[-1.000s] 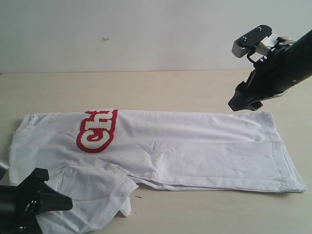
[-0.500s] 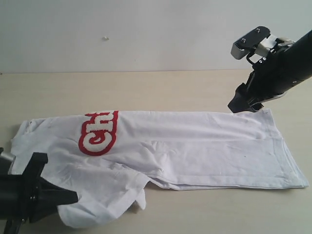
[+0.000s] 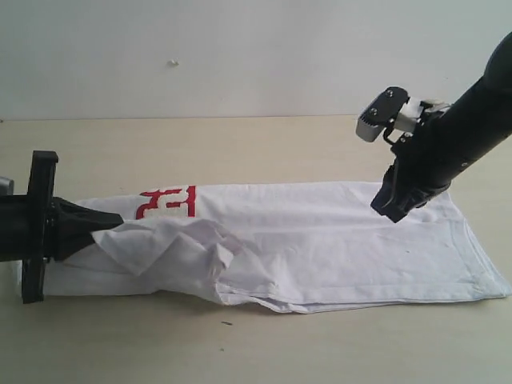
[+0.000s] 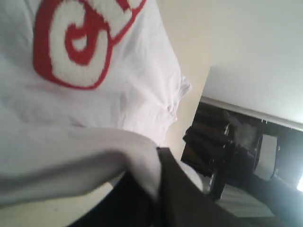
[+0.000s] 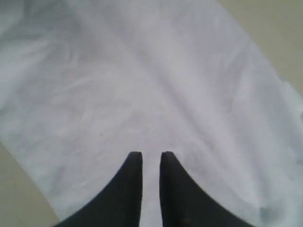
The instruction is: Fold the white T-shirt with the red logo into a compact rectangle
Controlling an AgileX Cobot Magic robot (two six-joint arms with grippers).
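Observation:
The white T-shirt (image 3: pixel 320 240) lies in a long band across the table, its left part bunched into a raised fold. Only a piece of the red logo (image 3: pixel 168 202) shows past that fold; the left wrist view has it close up as the red logo (image 4: pixel 78 45). My left gripper (image 3: pixel 114 218) is shut on the lifted fold, and cloth is pinched in the left gripper (image 4: pixel 156 182). Over the shirt's right part hovers my right gripper (image 3: pixel 395 210). Its fingers leave only a narrow slit and hold nothing, with the right gripper (image 5: pixel 150 156) above flat white cloth.
The shirt rests on a beige table (image 3: pixel 240 144) with a pale wall behind. A small dark speck (image 3: pixel 226 323) lies on the table in front of the shirt. The shirt's hem (image 3: pixel 484 264) reaches close to the right edge of the view.
My left gripper has carried the sleeve side up and back over the shirt, covering much of the logo. The right gripper has come down and left over the shirt.

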